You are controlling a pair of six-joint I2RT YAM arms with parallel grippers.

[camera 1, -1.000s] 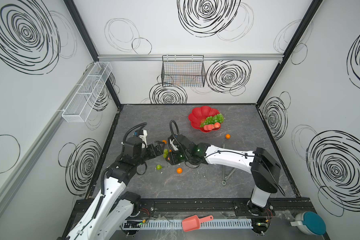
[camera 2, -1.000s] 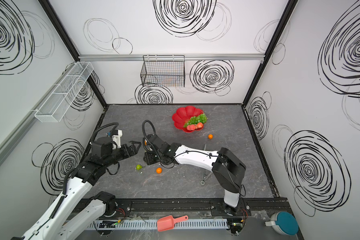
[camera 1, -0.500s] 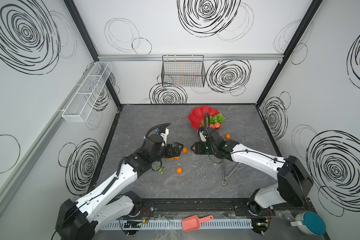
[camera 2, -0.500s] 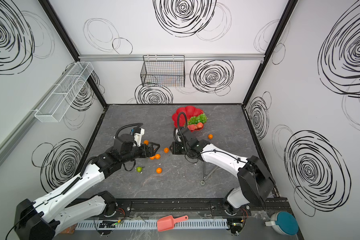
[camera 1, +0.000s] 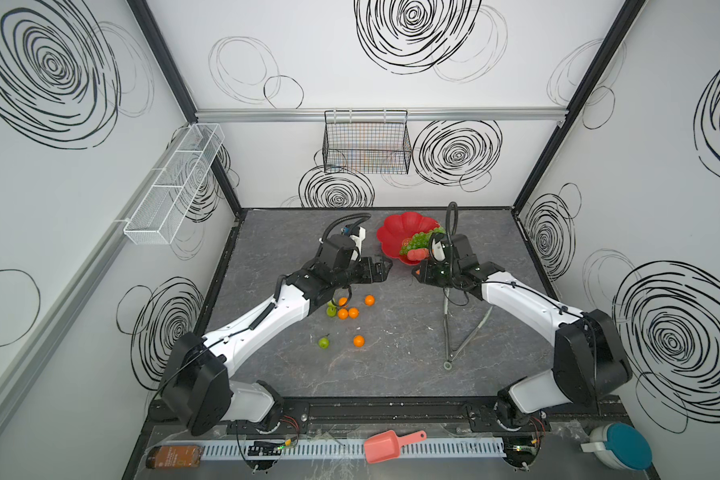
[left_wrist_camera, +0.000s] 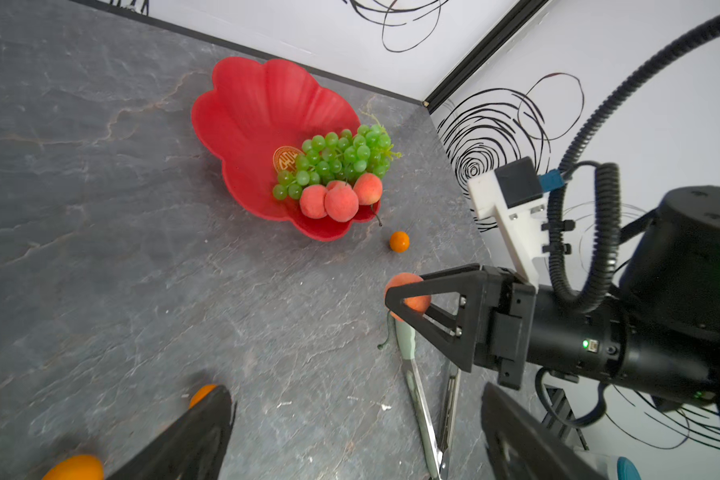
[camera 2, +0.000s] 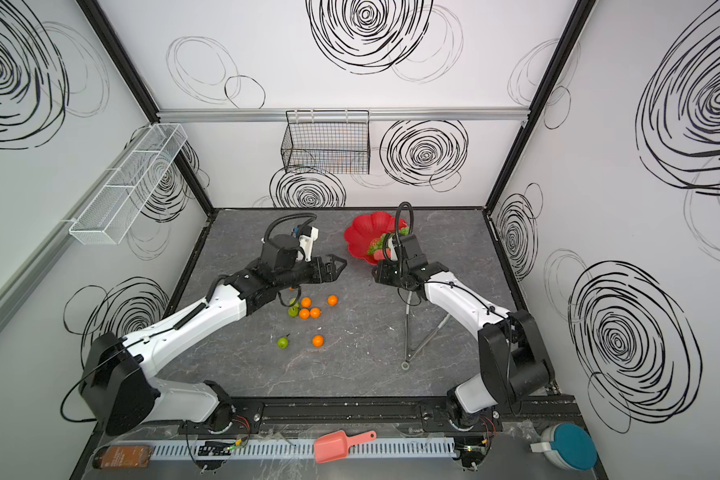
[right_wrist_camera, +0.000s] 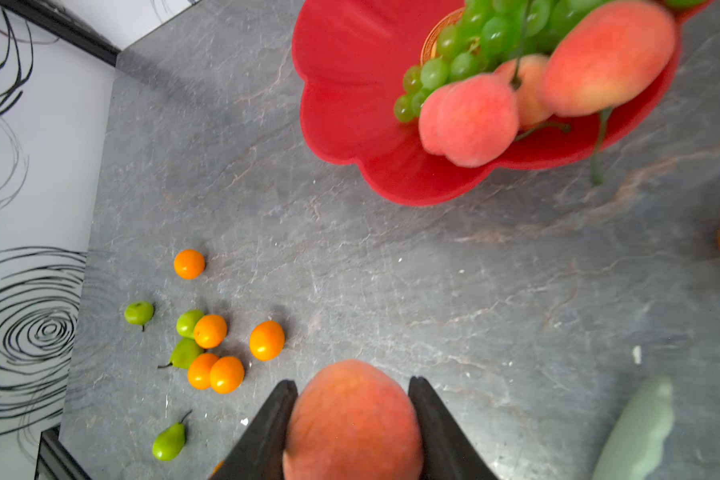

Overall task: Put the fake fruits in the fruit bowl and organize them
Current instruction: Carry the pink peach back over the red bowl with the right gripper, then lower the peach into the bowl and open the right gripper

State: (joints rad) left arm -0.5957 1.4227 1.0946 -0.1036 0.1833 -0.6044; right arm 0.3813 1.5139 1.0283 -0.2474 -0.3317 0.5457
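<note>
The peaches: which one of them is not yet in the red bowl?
The peach gripped by the right gripper, outside the fruit bowl. The other four peaches lie inside it, beside the grapes.

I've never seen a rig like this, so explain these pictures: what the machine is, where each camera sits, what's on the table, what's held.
These are two robot arms at a grey table, each ending in a two-fingered gripper. Both top views look down from one overhead camera head; the other two pictures come from cameras on the wrists. Loose on the table lie small oranges and green pears, plus metal tongs. The red fruit bowl holds grapes and peaches. The right gripper pinches another peach near the bowl; the left gripper is open and empty.
</note>
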